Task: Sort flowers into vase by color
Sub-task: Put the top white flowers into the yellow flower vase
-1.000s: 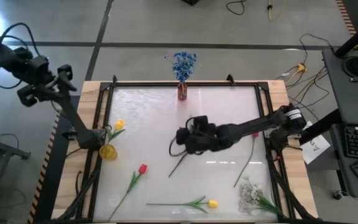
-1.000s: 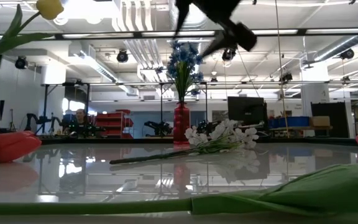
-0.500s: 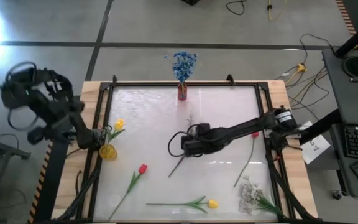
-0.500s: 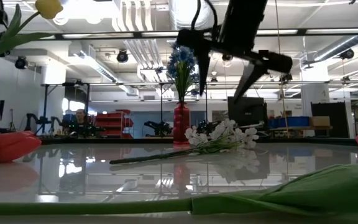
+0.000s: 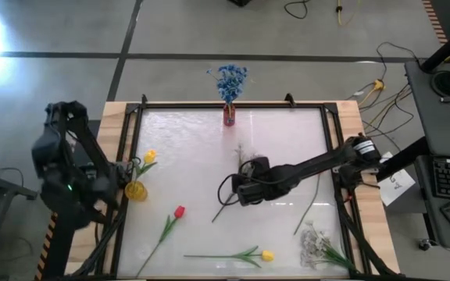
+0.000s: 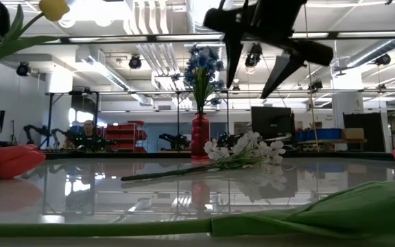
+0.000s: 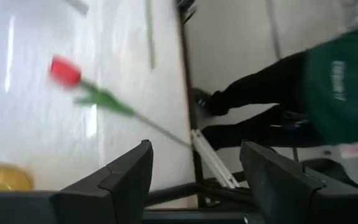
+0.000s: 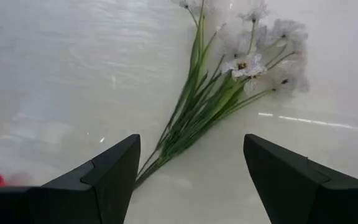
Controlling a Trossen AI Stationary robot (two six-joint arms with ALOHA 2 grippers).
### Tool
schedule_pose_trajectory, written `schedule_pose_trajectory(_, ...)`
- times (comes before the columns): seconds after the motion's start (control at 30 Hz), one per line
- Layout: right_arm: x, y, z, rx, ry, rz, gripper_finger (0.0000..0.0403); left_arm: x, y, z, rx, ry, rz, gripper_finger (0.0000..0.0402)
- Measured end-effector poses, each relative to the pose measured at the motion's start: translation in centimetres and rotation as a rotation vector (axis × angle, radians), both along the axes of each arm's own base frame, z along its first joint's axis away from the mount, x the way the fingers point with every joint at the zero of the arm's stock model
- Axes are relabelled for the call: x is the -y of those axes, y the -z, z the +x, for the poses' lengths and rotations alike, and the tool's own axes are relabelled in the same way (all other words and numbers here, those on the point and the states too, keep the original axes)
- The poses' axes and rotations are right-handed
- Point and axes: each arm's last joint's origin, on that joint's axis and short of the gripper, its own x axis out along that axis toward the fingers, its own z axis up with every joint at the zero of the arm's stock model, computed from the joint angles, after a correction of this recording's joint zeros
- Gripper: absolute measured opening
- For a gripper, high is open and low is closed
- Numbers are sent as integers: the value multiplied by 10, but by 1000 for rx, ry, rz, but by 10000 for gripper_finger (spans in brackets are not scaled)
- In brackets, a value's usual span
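My right gripper [image 5: 239, 188] [image 8: 191, 180] hangs open above a white small-bloom spray [image 8: 211, 99] [image 5: 233, 176] that lies flat on the table's middle; its fingers point down, apart from the spray [image 6: 245, 151]. My left gripper [image 7: 194, 168] [image 5: 84, 197] is open beside the table's left edge, looking at a red tulip [image 7: 64, 70] [image 5: 179, 211] that lies on the table. Blue blossoms [image 5: 230, 78] stand in a red vase [image 5: 230, 117] at the far edge. A yellow tulip [image 5: 150, 157] stands in a yellow vase [image 5: 135, 190] at the left.
Also lying on the table are a yellow tulip [image 5: 267, 255] near the near edge, a second white spray [image 5: 315, 242] at the near right corner and a pink tulip [image 5: 319, 168] on the right. A black frame [image 5: 233, 105] rims the table. A person's legs [image 7: 260, 106] stand beyond the edge.
My left arm has swung from beyond the far left corner toward the near edge, along the table's left side, and come lower. My right gripper has shifted a little toward the near edge above the white spray and turned its fingers downward. The flowers have stayed where they were.
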Motion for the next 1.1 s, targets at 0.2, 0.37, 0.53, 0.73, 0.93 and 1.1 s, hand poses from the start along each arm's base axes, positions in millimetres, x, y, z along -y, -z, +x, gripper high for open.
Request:
schedule_pose_trajectory(0.2,1,-7,-7,23,55,22,277,27,39,11,-127,-84,31,233)
schedule_pose_trajectory(0.37,0,12,1,8,128,73,276,42,60,17,-174,-131,56,233)
schedule_pose_trajectory(0.53,6,33,9,-47,160,63,276,52,81,21,-188,-142,100,233)
schedule_pose_trajectory(0.73,12,47,14,-99,175,106,276,55,98,26,-167,-165,68,230)
schedule_pose_trajectory(0.93,17,60,23,-83,204,119,276,54,125,27,-188,-189,89,224)
schedule_pose_trajectory(1.1,25,80,32,-90,235,128,271,52,134,27,-155,-223,66,224)
